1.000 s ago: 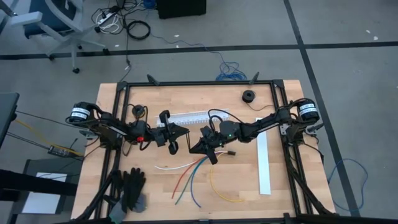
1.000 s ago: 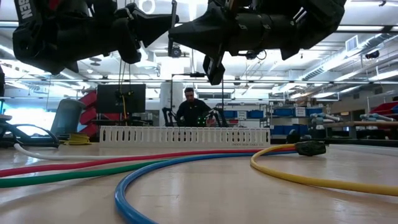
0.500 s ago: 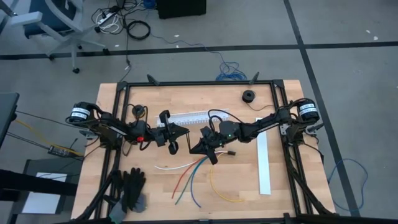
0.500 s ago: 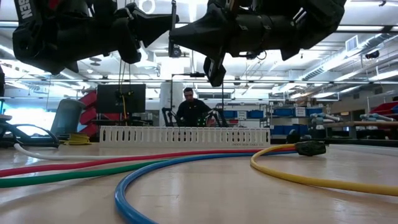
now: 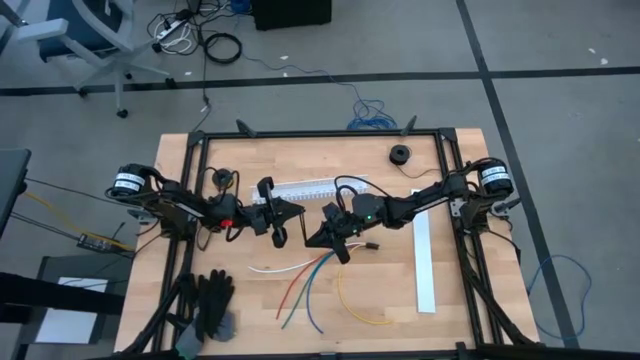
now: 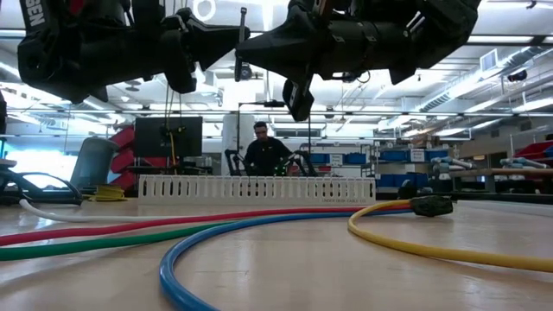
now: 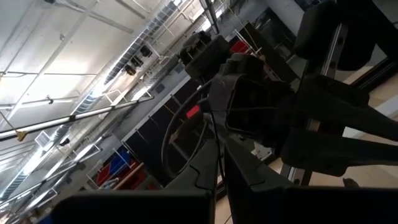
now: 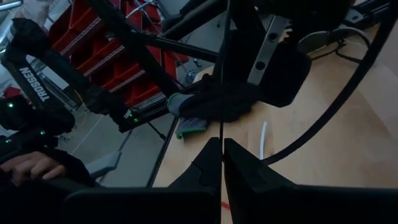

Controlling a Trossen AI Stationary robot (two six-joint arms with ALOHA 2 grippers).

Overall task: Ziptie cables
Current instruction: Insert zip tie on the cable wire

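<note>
The cables [image 5: 312,281] lie loose on the wooden table: red, green, blue, yellow and white, fanning toward the near edge, one ending in a small dark plug [image 6: 431,205]. Both arms hover above them at mid-table, tips facing each other. My left gripper [image 5: 298,213] and my right gripper [image 5: 310,238] are both shut. A thin black zip tie [image 6: 240,43] stands nearly upright between their tips, clear of the table. My left gripper [image 7: 219,175] has the thin black strip [image 7: 217,149] running out from between its shut fingers. It comes about level from the table's left. Which part of the strip it has, I cannot tell. My right gripper [image 8: 222,140] pinches the zip tie between its two fingers, and the strip [image 8: 222,93] runs straight out from the fingertips. It comes about level from the table's right. The tie hangs clear of the cables.
A long white slotted channel [image 5: 310,187] lies behind the grippers. Black gloves [image 5: 211,304] sit at the near left, a white strip [image 5: 424,265] at the right, a black roll [image 5: 401,155] at the far right. A person [image 6: 262,152] sits beyond the table.
</note>
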